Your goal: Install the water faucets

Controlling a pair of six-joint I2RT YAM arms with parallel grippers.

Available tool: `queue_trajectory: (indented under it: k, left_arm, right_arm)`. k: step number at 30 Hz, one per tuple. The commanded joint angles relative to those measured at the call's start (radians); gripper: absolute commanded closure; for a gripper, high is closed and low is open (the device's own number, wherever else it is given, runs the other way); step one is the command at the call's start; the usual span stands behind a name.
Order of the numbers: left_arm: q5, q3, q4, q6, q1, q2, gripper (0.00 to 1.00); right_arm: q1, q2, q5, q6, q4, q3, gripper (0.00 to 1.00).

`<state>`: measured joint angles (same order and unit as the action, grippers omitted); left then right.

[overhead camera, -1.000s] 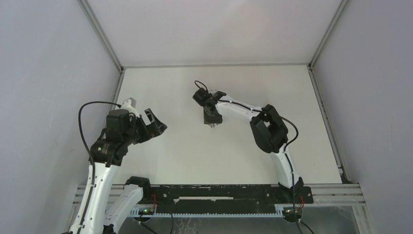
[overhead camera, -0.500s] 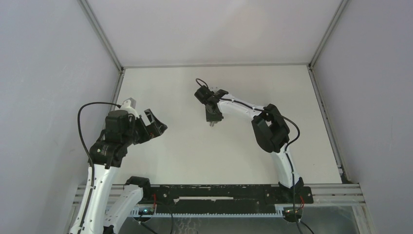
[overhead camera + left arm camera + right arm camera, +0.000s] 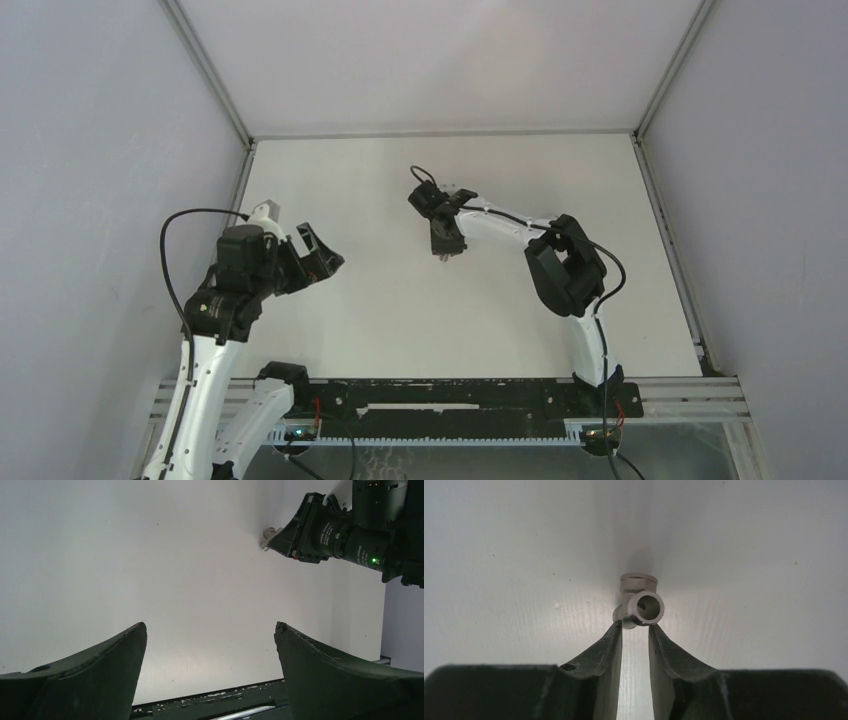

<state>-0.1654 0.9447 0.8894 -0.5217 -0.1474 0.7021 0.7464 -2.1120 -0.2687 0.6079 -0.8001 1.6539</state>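
Observation:
My right gripper (image 3: 635, 626) is shut on the short grey metal T-shaped fitting (image 3: 639, 605), pinching its lower end between the fingertips. One open round port faces the camera. The fitting hangs just above the white table (image 3: 504, 555). In the top view this gripper (image 3: 444, 246) is over the table's middle. The left wrist view shows it at the upper right, with the fitting (image 3: 267, 534) sticking out of its tips. My left gripper (image 3: 325, 262) is open and empty over the left side, its jaws wide apart (image 3: 210, 630). The white plastic tap piece is out of view.
Grey enclosure walls with aluminium frame posts (image 3: 205, 65) ring the white table. A black rail (image 3: 450, 395) with the arm bases runs along the near edge and shows at the bottom of the left wrist view (image 3: 210, 707).
My right gripper has shifted slightly right and turned a little, still holding the fitting. The left arm has barely moved.

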Motion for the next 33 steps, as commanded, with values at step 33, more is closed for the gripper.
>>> queue_trajectory:
  k: [33]
  left_arm:
    - [-0.057,-0.031,-0.078,-0.001,0.003,0.009,0.0]
  right_arm:
    - [-0.1,0.145,0.093,0.235,0.135,-0.17,0.53]
